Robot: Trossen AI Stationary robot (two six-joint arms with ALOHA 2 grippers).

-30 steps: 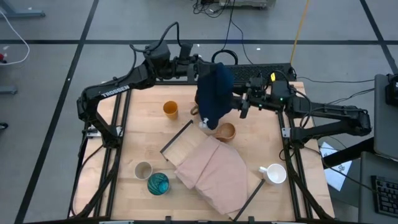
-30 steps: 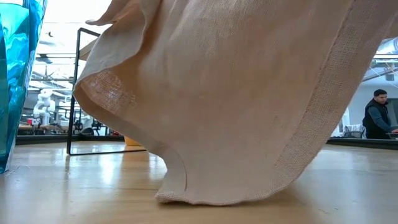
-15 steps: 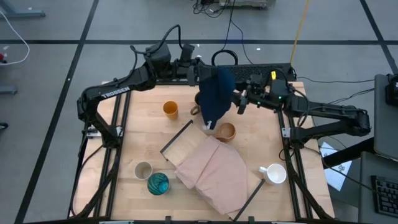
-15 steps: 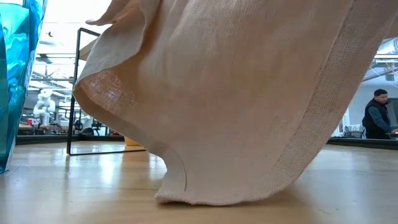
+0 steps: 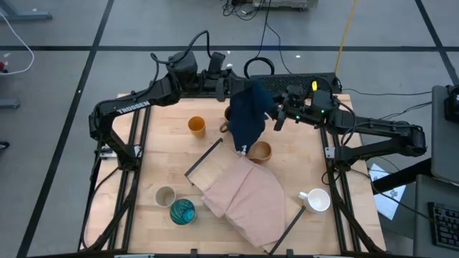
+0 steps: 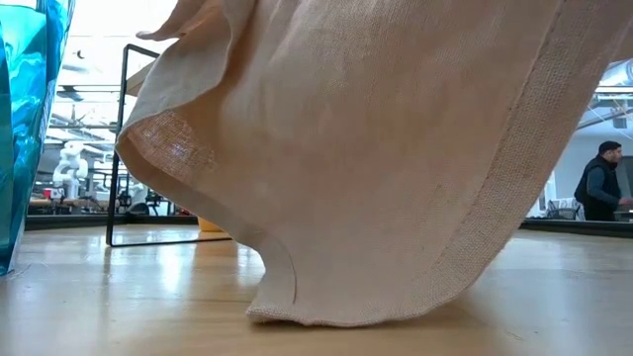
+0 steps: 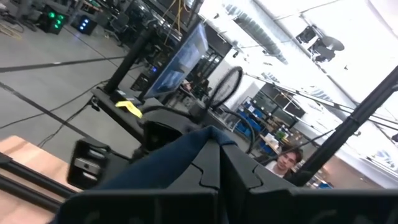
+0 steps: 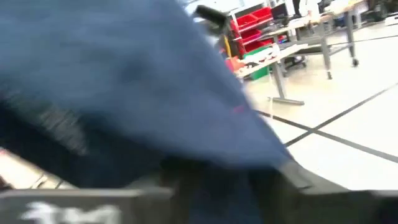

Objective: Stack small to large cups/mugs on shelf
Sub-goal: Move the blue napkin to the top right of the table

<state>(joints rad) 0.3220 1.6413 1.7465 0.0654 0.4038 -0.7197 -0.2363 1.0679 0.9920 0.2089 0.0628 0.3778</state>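
Nothing is stacked yet, judging by how the cups lie; the work in hand is the navy cloth (image 5: pixel 248 118), not a cup. It hangs at the far middle of the counter (image 5: pixel 161 161), held up between the two arms. The left gripper (image 5: pixel 231 87) has its fingers fully closed on the cloth's upper edge, as its wrist view shows the blue fabric pinched between the dark tips. The right gripper (image 5: pixel 278 115) sits at the cloth's other side with fabric draped over its camera; whether its fingers have hold of it I cannot tell.

The tan handled cup (image 5: pixel 259 151) stands just below the hanging cloth, nearest both sets of fingers, and a dark brown handled mug (image 5: pixel 227 122) peeks out at the cloth's left edge. The orange cup (image 5: pixel 196 127) is a little off to the left fingers' side. Well away, at the near edge, stand the beige-grey cup (image 5: pixel 166 196) and teal glazed cup (image 5: pixel 181 211) together, and the white handled mug (image 5: pixel 316 200) alone on the right arm's side.

The shelf (image 5: pixel 204 167) is mostly buried under the pink cloth (image 5: pixel 247 201). That cloth probably has to come off before any cup can go there, so all the sorting and stacking remains.
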